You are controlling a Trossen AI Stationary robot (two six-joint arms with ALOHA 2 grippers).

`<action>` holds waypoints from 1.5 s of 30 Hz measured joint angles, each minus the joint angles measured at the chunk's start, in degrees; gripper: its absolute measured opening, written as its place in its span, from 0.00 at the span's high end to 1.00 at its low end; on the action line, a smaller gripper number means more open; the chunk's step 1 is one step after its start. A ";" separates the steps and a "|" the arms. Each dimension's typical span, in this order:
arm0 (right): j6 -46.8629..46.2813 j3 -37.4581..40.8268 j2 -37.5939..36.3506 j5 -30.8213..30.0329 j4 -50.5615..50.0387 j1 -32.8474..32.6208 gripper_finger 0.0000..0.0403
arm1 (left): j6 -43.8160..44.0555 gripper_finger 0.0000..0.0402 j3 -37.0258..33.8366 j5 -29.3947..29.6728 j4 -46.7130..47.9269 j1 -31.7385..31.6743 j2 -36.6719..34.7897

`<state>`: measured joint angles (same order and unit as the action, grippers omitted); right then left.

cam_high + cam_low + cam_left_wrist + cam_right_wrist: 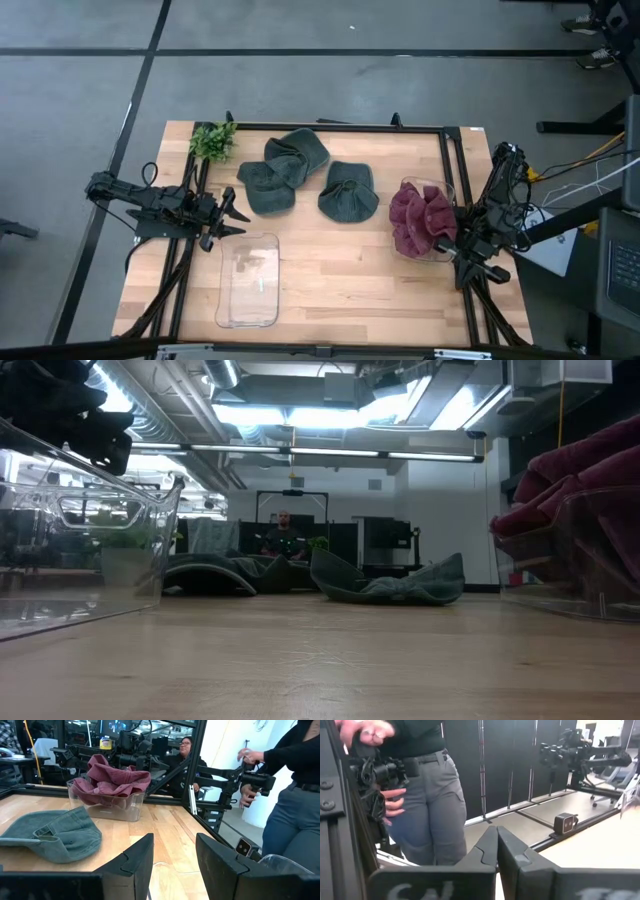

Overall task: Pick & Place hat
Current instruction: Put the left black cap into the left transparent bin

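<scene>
Three dark green hats point(285, 170) point(348, 190) lie flat on the wooden table at the far middle; one also shows in the left wrist view point(50, 836). Several maroon hats point(420, 218) are piled in a clear bin point(446, 190) at the right, and they also show in the left wrist view point(112, 781). My left gripper point(238, 215) is open and empty at the left, above the far end of an empty clear bin point(248, 282), pointing toward the table's right edge. My right gripper point(496, 834) is shut and empty at the table's right edge, beside the maroon hats' bin.
A small green plant point(212, 140) stands at the far left corner. A black frame point(340, 127) runs round the table. A person point(427, 795) holding a device stands beyond the table's near side. Bare wood lies in the near middle point(350, 290).
</scene>
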<state>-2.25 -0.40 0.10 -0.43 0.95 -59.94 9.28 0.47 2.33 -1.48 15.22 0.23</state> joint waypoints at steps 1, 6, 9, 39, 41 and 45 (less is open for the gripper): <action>0.87 0.00 0.00 0.02 0.00 0.00 0.99 | 0.01 0.64 0.00 0.00 0.00 0.00 0.00; 2.69 0.00 0.11 0.02 0.00 0.00 0.95 | 0.00 0.64 0.00 0.00 0.00 0.00 0.00; 2.66 0.00 0.13 0.02 0.00 0.02 0.93 | 0.00 0.64 0.00 -0.01 0.00 0.00 0.00; 2.69 -0.02 0.13 0.05 0.01 0.02 0.94 | 27.16 0.64 0.00 -0.94 -8.38 0.04 0.02; 2.68 -0.02 0.13 0.04 0.00 0.02 0.94 | 29.99 0.64 0.00 -0.94 -8.00 0.04 0.02; 2.70 -0.02 0.13 0.04 0.00 0.02 0.94 | 34.89 0.64 0.00 -2.21 -7.14 0.04 0.03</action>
<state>0.45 -0.43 0.23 -0.38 0.95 -59.92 44.16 0.47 0.12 -8.62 15.27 0.26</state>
